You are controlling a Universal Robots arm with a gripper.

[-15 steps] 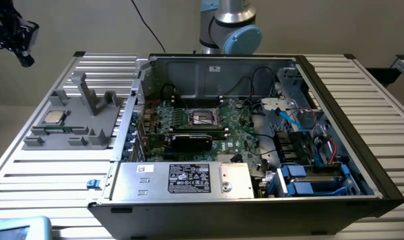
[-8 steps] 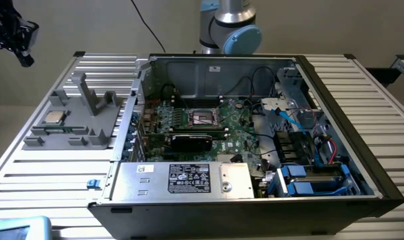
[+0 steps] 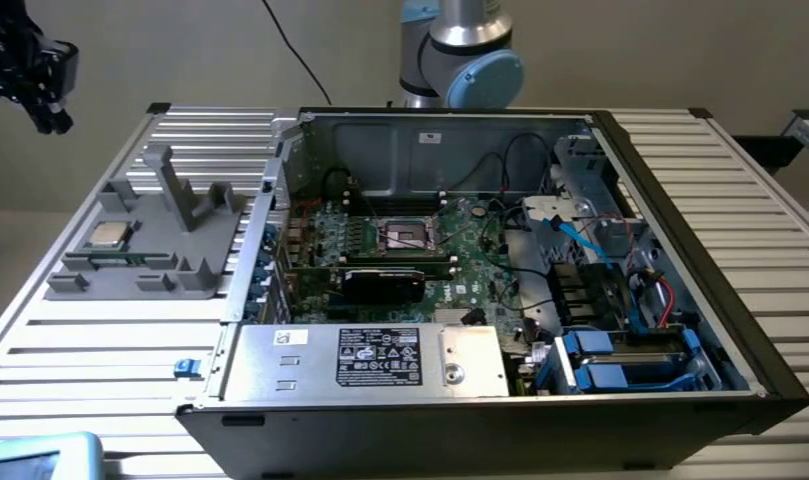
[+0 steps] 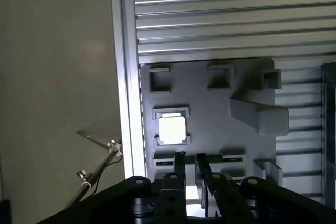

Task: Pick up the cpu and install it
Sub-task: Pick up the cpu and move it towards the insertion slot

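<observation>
A robotics lab: opened computer case [image 3: 418, 160] on slatted aluminium bench [image 3: 97, 345] (robot arm [image 3: 458, 45] behind).

Upper left of the exterior view: the claw [image 3: 44, 110] hangs in free air, well apart from the fixture [image 3: 151, 268]. There the cpu [image 3: 107, 235] lies uncovered, two upright posts [image 3: 167, 180] just beside it. Cables [image 3: 511, 155] loop near the socket [image 3: 407, 236] at centre.

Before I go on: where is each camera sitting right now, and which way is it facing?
Exterior view: off the arm, raised, looking down over the open computer case and the slatted table; it shows the arm behind the case and the gripper high at this view's left.
Wrist view: on the wrist, looking down on the grey fixture block holding the cpu; the gripper juts in.
Shared: cpu, fixture block, table, gripper.
</observation>
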